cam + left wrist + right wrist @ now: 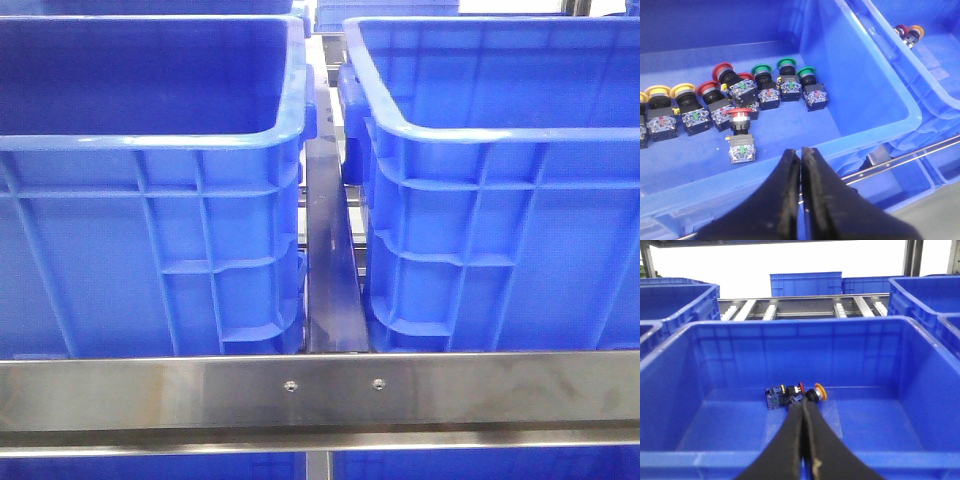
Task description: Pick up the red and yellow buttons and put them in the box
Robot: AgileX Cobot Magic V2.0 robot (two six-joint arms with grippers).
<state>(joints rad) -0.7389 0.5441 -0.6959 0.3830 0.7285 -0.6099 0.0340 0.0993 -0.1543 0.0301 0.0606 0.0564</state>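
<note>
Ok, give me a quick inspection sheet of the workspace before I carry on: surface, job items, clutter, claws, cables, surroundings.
Surface: steel rail in front of two blue bins.
Job's things: left bin holds red buttons, yellow buttons and green buttons; right bin holds a red button and a yellow button.
Clutter: nothing seen.
Claws: left claw shut, empty; right claw shut, empty.
Cables: nothing seen.
Surroundings: more blue crates, roller conveyor.
</note>
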